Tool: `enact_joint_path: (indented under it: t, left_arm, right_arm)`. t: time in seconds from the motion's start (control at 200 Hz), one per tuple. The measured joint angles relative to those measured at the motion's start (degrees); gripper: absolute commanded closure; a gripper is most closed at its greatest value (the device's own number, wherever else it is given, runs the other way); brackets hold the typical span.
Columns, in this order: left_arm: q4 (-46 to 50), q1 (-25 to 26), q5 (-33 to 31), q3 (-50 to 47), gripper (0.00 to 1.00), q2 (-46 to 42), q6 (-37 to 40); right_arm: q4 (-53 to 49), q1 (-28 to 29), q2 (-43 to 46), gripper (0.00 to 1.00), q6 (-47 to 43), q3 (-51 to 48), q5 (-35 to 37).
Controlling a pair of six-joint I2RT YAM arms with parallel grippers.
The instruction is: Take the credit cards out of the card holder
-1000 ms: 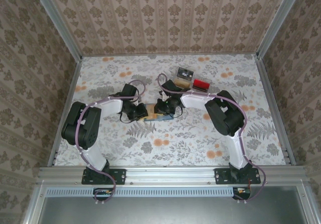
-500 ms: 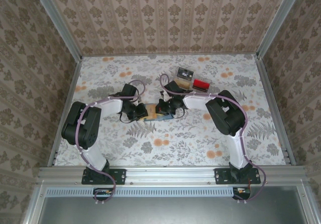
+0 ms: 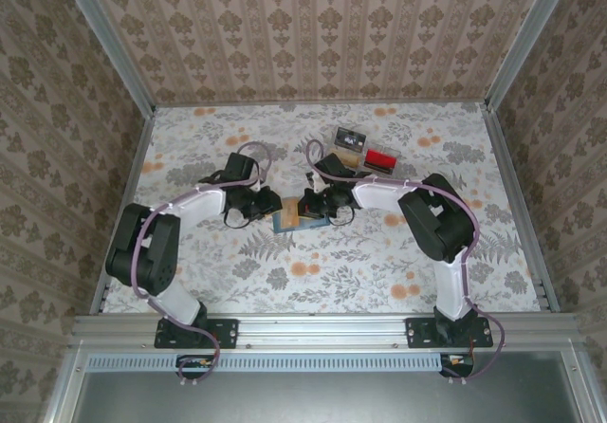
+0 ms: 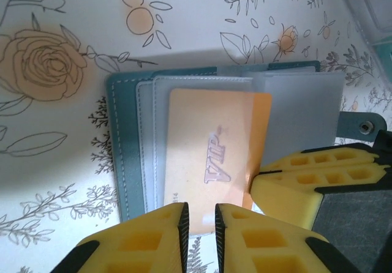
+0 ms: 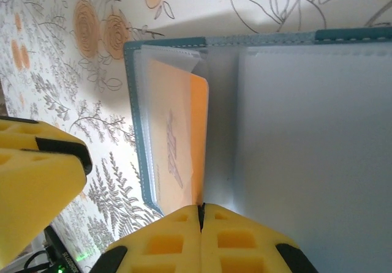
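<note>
- Against the view a second back, the left arm (image 3: 142, 248) has swung its elbow out and down toward the left edge of the table (image 3: 379, 271), so the forearm now runs long and low to the middle
- The right arm (image 3: 438, 220) has eased its elbow a little to the right
- More teal of the wallet (image 4: 119, 150) shows between the two grippers than before; it lies on the same spot mid-table, open and flat
- The left gripper (image 4: 201, 216) hangs over the wallet's near edge with its fingers a slim gap apart; the card's edge shows through that gap and nothing looks clamped
- The orange card (image 4: 208, 144), marked VIP, sits on the wallet's left panel, mostly under a clear sleeve, with a bright strip poking out sideways toward the fold
- The right gripper (image 5: 201, 210) has its fingers pressed together, the seam between them a hairline, right at that bare strip of card; whether it pinches the card, the sleeve or nothing, I cannot tell
- In the left wrist view one of the right gripper's fingers (image 4: 312, 175) rests over the right panel, touching the card's edge
- A pale sheet (image 4: 300, 114) covers the right panel; card or sleeve, I cannot tell
- A clear tray (image 3: 349, 140) and a red block (image 3: 380, 159) stand beyond the right gripper, apart from the wallet
</note>
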State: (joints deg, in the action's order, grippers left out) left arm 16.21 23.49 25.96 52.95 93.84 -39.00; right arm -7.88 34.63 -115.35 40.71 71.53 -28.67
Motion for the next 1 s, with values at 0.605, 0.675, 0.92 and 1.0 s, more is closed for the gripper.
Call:
enact_joint_path:
  t: [0.605, 0.675, 0.92, 1.0]
  left_arm:
    - [0.04, 0.0, 2.32, 2.62, 0.87, 8.35, 0.02]
    - [0.04, 0.0, 2.36, 2.62, 0.87, 8.44, 0.04]
    - [0.04, 0.0, 2.25, 2.54, 0.87, 8.44, 0.2]
    - [0.0, 0.0, 2.25, 2.36, 0.87, 8.44, 0.2]
  right_arm:
    - [-2.49, -1.14, -0.13, 0.82, -0.07, 0.07, 0.98]
    - [-2.34, -1.29, -0.44, 0.78, 0.2, 0.09, 0.81]
    - [-1.18, -1.4, -1.62, 0.76, 1.31, 1.01, 0.33]
    - [-0.24, -1.4, -2.16, 0.76, 1.64, 1.16, -0.7]
